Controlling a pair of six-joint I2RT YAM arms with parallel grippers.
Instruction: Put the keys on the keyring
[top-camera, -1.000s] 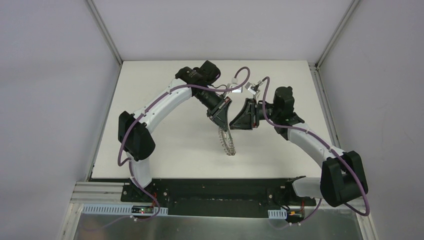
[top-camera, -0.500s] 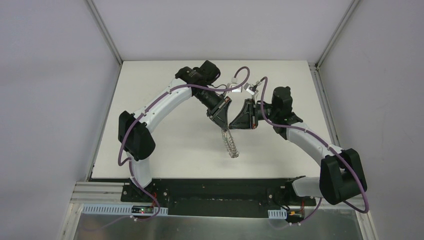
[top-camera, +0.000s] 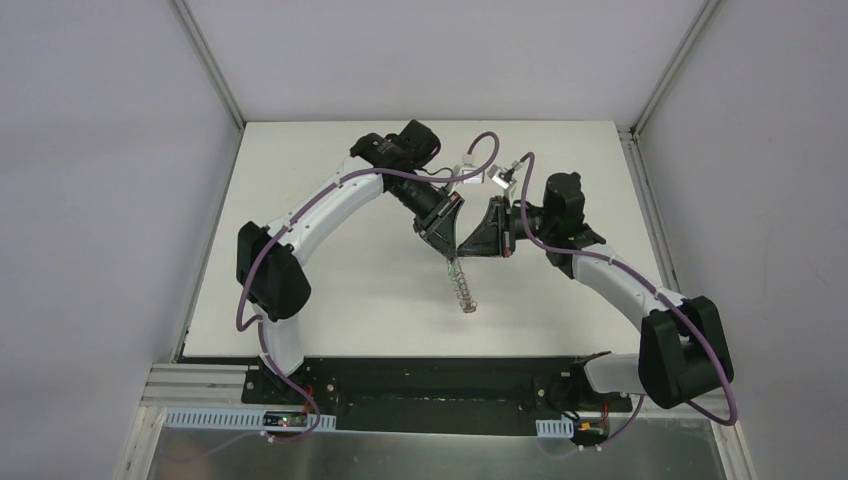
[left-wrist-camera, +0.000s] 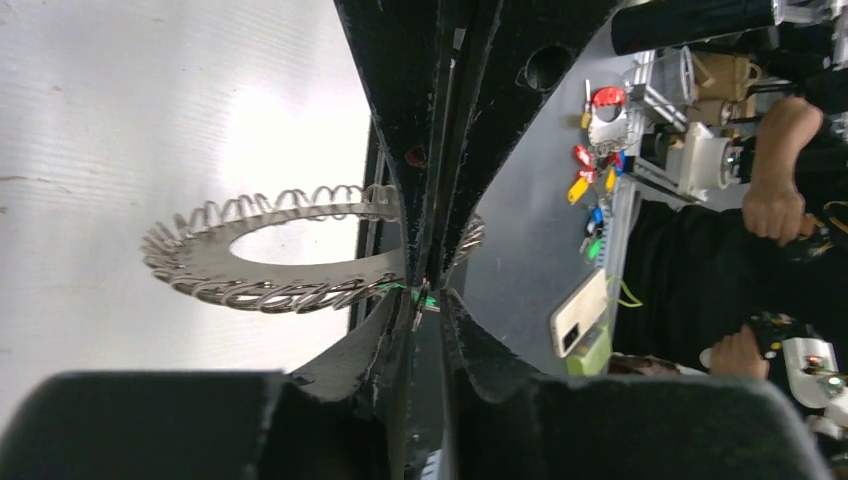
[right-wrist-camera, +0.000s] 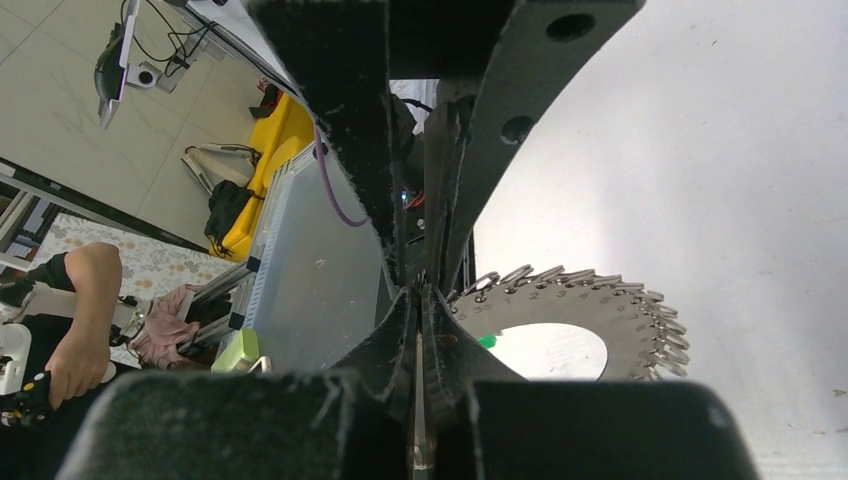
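plainly, the left gripper (left-wrist-camera: 425, 290) has its jaws clamped on the rim of the keyring (left-wrist-camera: 290, 270), which hangs from them over the table (top-camera: 330, 260), and the right gripper (right-wrist-camera: 415, 300) has its jaws pressed fully together against the same stretch of rim. just beside those tips a speck of the green key (right-wrist-camera: 487, 340) shows at the ring's wire loops, but i cannot tell whether it is pinched, threaded or merely touching. by my reading the threading is at best under way, not visibly finished.
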